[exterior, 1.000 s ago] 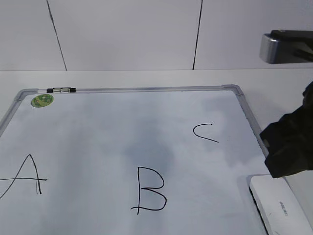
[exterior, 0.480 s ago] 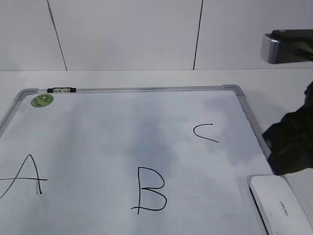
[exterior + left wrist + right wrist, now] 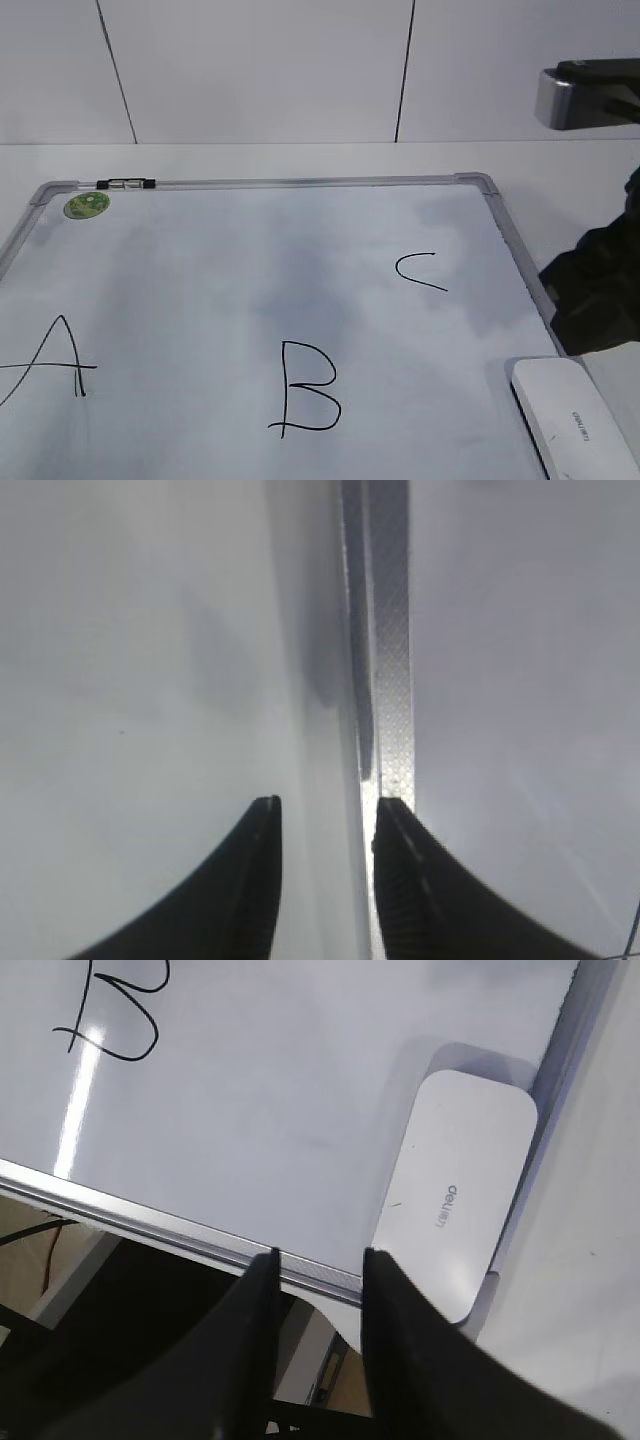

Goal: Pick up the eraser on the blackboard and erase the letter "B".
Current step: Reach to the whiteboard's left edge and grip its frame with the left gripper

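I count one glossy white rounded eraser (image 3: pixel 459 1188), one metal-framed blackboard (image 3: pixel 300 184), one inked letter "B" (image 3: pixel 305 388); both grippers (image 3: pixel 322 825) (image 3: pixel 318 1258) narrowly parted, empty.

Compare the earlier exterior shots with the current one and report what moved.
The right arm barely moved, staying at the right edge of the exterior view. Nothing was gripped or released: both grippers are empty, jaws apart. The eraser, the B, the A, the C and the marker stayed put.
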